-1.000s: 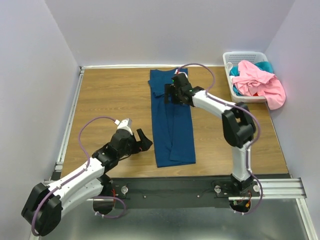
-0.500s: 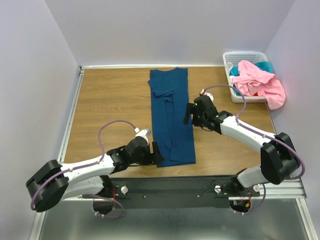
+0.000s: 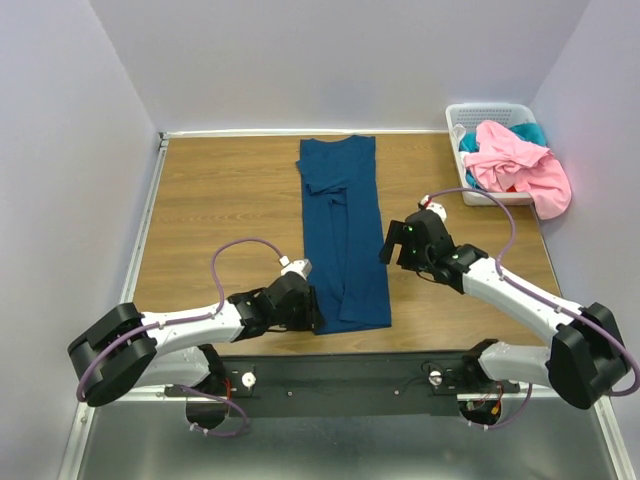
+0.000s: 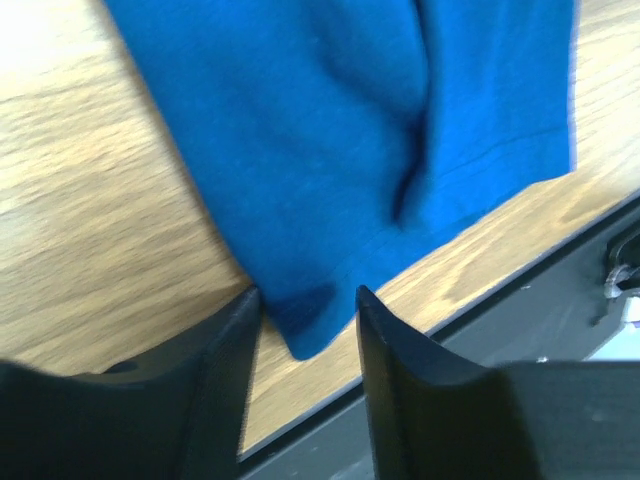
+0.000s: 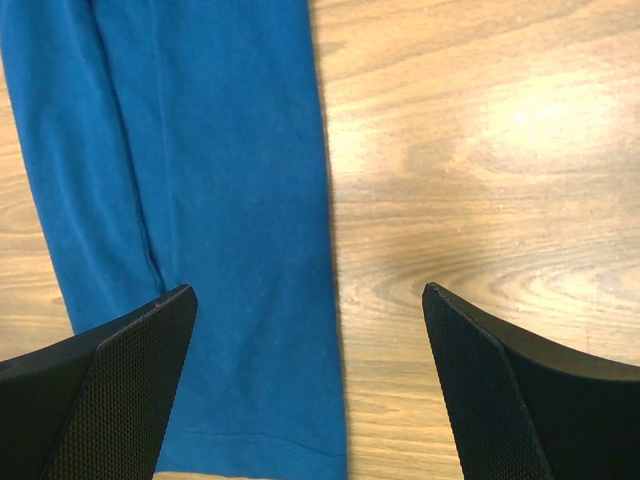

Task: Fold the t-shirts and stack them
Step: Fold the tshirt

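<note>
The dark blue t-shirt (image 3: 342, 235) lies flat on the wooden table (image 3: 220, 200), folded lengthwise into a long narrow strip that runs from the far edge toward the arms' bases, with a small crease of cloth across its upper part. The left gripper (image 3: 312, 310) is low at the strip's near left corner; in the left wrist view its two black fingers (image 4: 215, 375) stand on either side of that corner, and the tip of the cloth fills the narrow gap between them. The jaws are partly drawn together, but whether they actually pinch the fabric cannot be told. The right gripper (image 3: 390, 245) sits just beside the strip's right edge, about halfway along its length. In the right wrist view its jaws are spread wide with nothing held, and the shirt's right edge and bare wood show between the fingers (image 5: 110, 390). At the far right corner of the table a white basket (image 3: 487, 108) holds a pink t-shirt (image 3: 520, 165) that spills over its near rim, with a teal t-shirt (image 3: 530, 131) showing behind it
</note>
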Robot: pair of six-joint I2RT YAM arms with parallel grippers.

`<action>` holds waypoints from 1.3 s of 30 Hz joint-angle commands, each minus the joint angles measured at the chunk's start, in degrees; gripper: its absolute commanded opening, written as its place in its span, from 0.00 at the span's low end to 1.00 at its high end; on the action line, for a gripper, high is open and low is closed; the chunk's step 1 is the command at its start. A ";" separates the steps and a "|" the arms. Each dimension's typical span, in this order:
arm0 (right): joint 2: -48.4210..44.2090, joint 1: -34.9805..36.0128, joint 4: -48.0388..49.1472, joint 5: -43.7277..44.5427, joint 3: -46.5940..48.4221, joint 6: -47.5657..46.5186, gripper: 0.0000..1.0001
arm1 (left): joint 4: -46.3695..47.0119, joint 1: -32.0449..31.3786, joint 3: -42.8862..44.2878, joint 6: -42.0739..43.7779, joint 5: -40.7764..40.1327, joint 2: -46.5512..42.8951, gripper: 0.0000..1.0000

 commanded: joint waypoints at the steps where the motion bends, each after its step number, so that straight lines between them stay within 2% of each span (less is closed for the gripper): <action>1: -1.64 0.10 -0.64 0.94 -1.98 0.96 1.00 | -6.20 -0.62 -0.37 0.03 -1.86 0.70 0.44; 4: -2.25 0.18 -0.82 -0.38 -2.94 0.09 1.00 | -6.11 -0.62 -0.55 -0.23 -2.64 0.87 0.35; 5: -2.08 0.19 -0.90 -0.82 -3.12 -0.35 1.00 | -6.11 -0.62 -0.29 -0.06 -2.82 1.48 0.26; 7: -1.73 0.10 -1.52 -1.78 -3.48 -1.32 1.00 | -6.46 -0.62 -0.02 -0.23 -3.61 2.36 0.25; 8: -1.64 0.18 -1.78 -2.31 -3.82 -2.28 1.00 | -6.55 -0.62 0.41 -0.41 -4.40 3.67 0.14; 10: -1.64 0.19 -2.74 -6.33 -4.18 -3.17 1.00 | -7.86 -0.62 1.03 -0.58 -5.10 4.82 0.00; 15: -1.73 2.37 -6.35 -14.34 -5.32 -2.56 1.00 | -8.57 -0.62 1.65 -0.50 -5.64 4.13 0.00; 20: 1.42 8.35 -9.51 -13.13 -5.76 1.30 0.96 | -9.80 -0.70 1.12 -0.06 -5.73 1.32 0.00; 24: 7.31 15.54 -13.55 -4.98 -3.39 4.29 0.93 | -9.54 -0.70 0.07 -0.41 -4.76 -0.44 0.00; 28: 9.96 18.28 -16.99 -2.84 -2.25 6.76 0.89 | -9.45 -0.70 0.24 -0.06 -4.93 -0.71 0.00; 34: 11.10 22.15 -17.78 -3.81 -1.46 8.51 0.80 | -9.36 -0.70 0.24 -0.32 -4.76 0.08 0.00; 39: 10.84 22.95 -19.89 -2.76 -1.46 10.62 0.61 | -9.45 -0.70 -0.11 -0.58 -4.67 -0.79 0.00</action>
